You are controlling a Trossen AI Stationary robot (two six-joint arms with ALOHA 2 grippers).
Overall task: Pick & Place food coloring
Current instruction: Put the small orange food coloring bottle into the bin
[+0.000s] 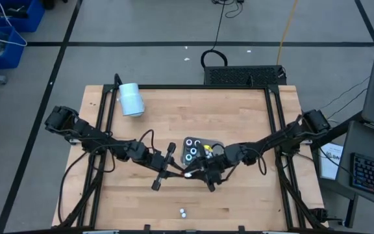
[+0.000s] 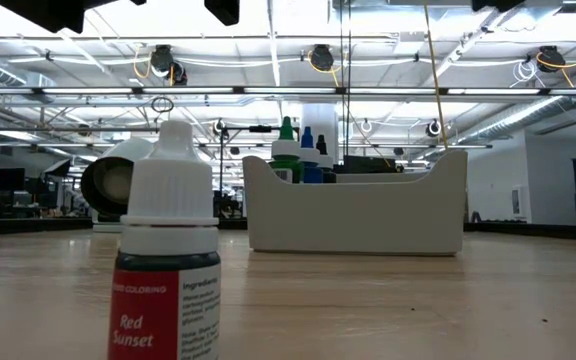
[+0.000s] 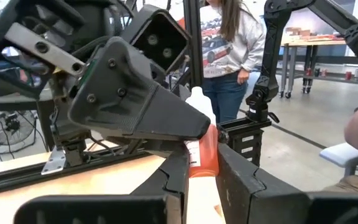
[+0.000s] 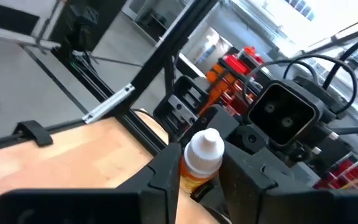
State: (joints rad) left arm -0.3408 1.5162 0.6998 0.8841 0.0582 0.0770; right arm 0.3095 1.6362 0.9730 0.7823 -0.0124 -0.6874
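One small food coloring bottle (image 1: 188,173), orange with a white cap, is held above the table's near middle between both grippers. My left gripper (image 3: 202,174) comes at it from the table's left and my right gripper (image 4: 201,180) from the right; each is shut on it. The grey tray (image 1: 208,144) stands just beyond, with dark ring-topped bottles (image 1: 192,153) upright inside. Two white-capped bottles (image 1: 182,212) stand near the table's near edge. One of them, labelled Red Sunset (image 2: 168,260), fills the low view's foreground. My left gripper pinches the bottle's orange body (image 3: 205,149) between its two fingers, coming level from the table's left. The bottle is lifted clear of the table. My right gripper's body covers part of the cap. My right gripper pinches the same bottle between its two fingers at the body just below the cap (image 4: 194,177), coming from the table's right. The white cap (image 4: 205,148) sticks out past the fingers. The bottle's lower end is hidden behind the fingers.
A large white cylinder (image 1: 132,99) lies on its side at the table's far left. In the low view the tray (image 2: 358,215) holds green and blue topped bottles. Bare wood lies along the right side and near left. A person stands beyond the table in the left wrist view.
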